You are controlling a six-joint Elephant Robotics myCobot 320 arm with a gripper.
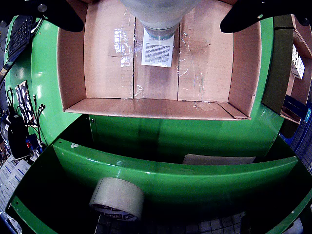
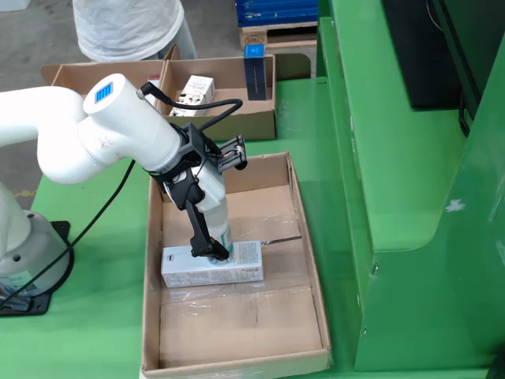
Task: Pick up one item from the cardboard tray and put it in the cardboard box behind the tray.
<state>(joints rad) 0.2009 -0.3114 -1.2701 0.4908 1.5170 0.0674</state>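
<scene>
In the fixed view my gripper (image 2: 223, 201) hangs inside the large cardboard box (image 2: 237, 359). A white suction tool stands nearly upright between its black fingers. The suction tool's lower end rests at a white printed carton (image 2: 237, 272) lying flat on the box floor. In the wrist view the two fingertips (image 1: 78, 24) stand wide apart. There is a gap on each side of the suction tool, so the gripper (image 1: 152, 27) looks open. The carton (image 1: 157, 51) and the box floor (image 1: 107, 68) show below. The cardboard tray (image 2: 260, 126) behind holds a small box (image 2: 193, 89).
A second cardboard tray (image 2: 95, 75) sits left of the first. A person (image 2: 130, 28) stands behind them. A tall green machine body (image 2: 410, 174) walls the right side. The arm's base (image 2: 24, 253) is at left. A tape roll (image 1: 117, 199) lies on a green shelf.
</scene>
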